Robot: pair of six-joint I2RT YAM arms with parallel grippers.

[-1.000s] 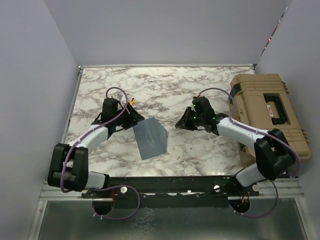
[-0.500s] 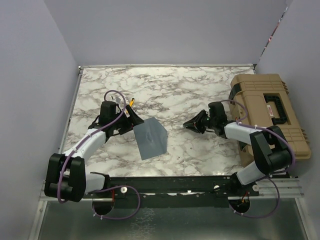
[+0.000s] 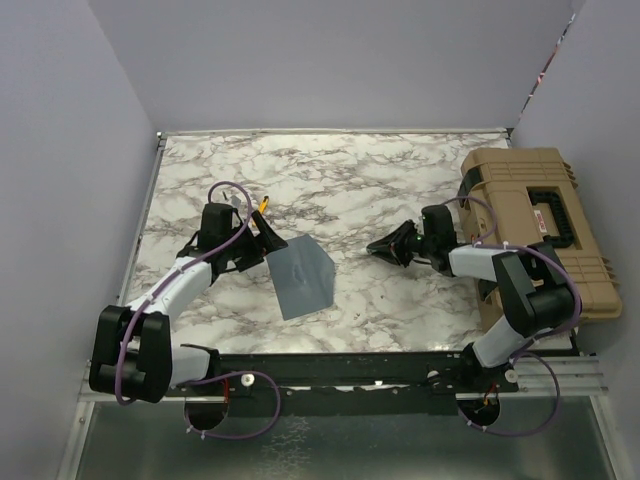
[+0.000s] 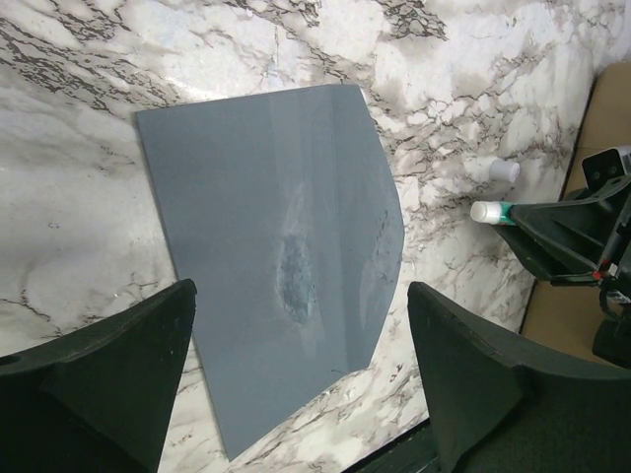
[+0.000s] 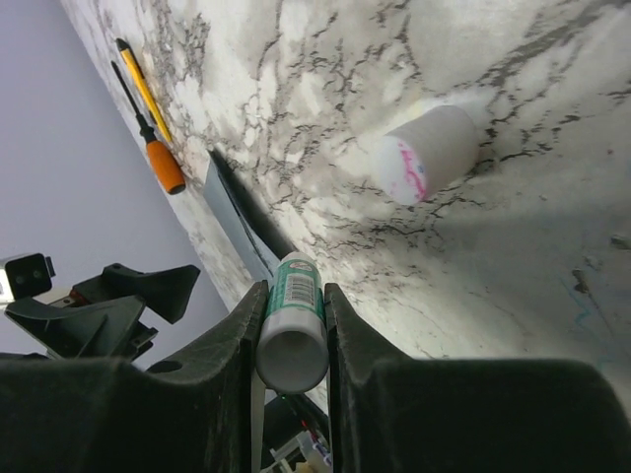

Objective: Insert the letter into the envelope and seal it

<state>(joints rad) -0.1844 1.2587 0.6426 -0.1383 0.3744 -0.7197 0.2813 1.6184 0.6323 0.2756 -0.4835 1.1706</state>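
Top external view: shows the envelope lying flat on the marble table, left of centre and toward the near edge, turned so that one corner points at the arm bases. Puts the left gripper at the envelope's far left corner, fingers spread wide with nothing clamped between them; cannot tell from here whether it touches the paper. Left wrist view: looks down on the grey-blue paper past both dark fingers, with a mottled smudge near the middle of the sheet. Finds the right gripper well apart to the right of the envelope, low over the table, pressed together on a glue stick. Right wrist view: shows that white-and-green tube pinched between both fingers, round end toward the camera, far end pointing toward the envelope's edge. Shows a loose white cap on its side on the marble near the right gripper, apart from the tube. Shows an orange-handled screwdriver and a yellow pen side by side beyond the envelope, near the left gripper. Places a tan hard case at the table's right edge.
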